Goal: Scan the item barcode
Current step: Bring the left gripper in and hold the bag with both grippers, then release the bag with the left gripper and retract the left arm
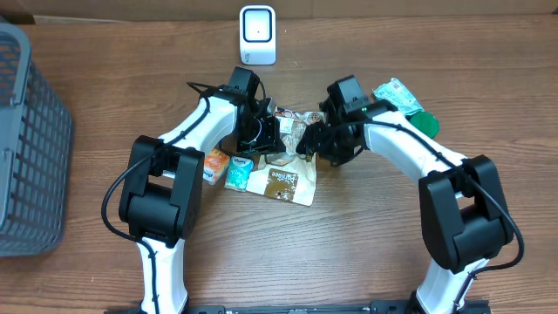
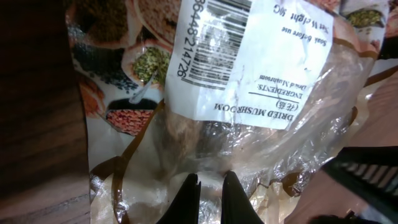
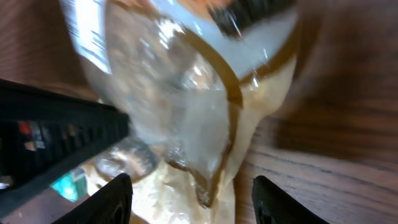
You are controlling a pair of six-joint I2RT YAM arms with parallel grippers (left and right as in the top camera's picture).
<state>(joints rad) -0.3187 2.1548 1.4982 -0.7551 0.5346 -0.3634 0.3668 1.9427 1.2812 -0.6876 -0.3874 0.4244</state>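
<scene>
— Left claw: how set?
— Pinched shut on the clear lower edge of the dried mushroom bag, with the bag rising straight ahead of the tips.
— And the right claw?
— Part open, one finger on either side of the bag's brown-trimmed corner. Cannot tell through the blur whether either touches it.
— Room around the pair?
— Tight between them: set face to face over mid-table, with the bag bridging the gap. On the robot's side of the left claw, near it, a clutter of an orange packet, a teal packet and a flat brown pouch. Behind the right claw, close by its arm, a green-printed packet and a green disc. Open table on the robot's side of both claws and out past the right claw's outer side. Grey basket well off to the left claw's outer side, cut by the frame's edge.
— And the white scanner?
— Beyond the left claw, away from the robot, apart from it with wood between.
— And the barcode?
— On the bag's white label, far up from the left claw's tips, facing that claw's camera. Digits alongside readable; "DRIED MUSHROOM" upside down, nearer the tips.
</scene>
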